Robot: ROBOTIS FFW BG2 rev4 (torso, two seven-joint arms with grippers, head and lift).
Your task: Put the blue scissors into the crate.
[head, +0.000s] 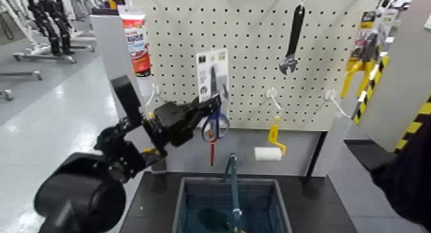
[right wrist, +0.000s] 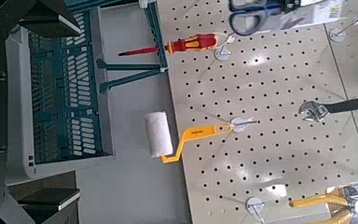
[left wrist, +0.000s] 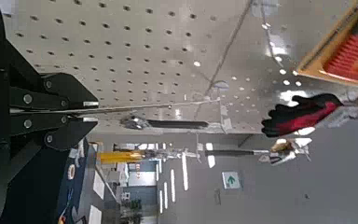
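Up in front of the white pegboard (head: pixel 256 49) are the blue scissors (head: pixel 215 124) on their tall retail card, blue loop handles low, just above the crate (head: pixel 192 203) that sits on the dark tabletop (head: pixel 154 197). The left tool (head: pixel 206 108) reaches from the robot's left to the card's lower part at the handles; its fingers pinch the card. A black wrench (head: pixel 293 40) and a yellow-handled roller (head: pixel 269 149) hang farther right. The right arm shows at the head view's right edge, its tool unseen.
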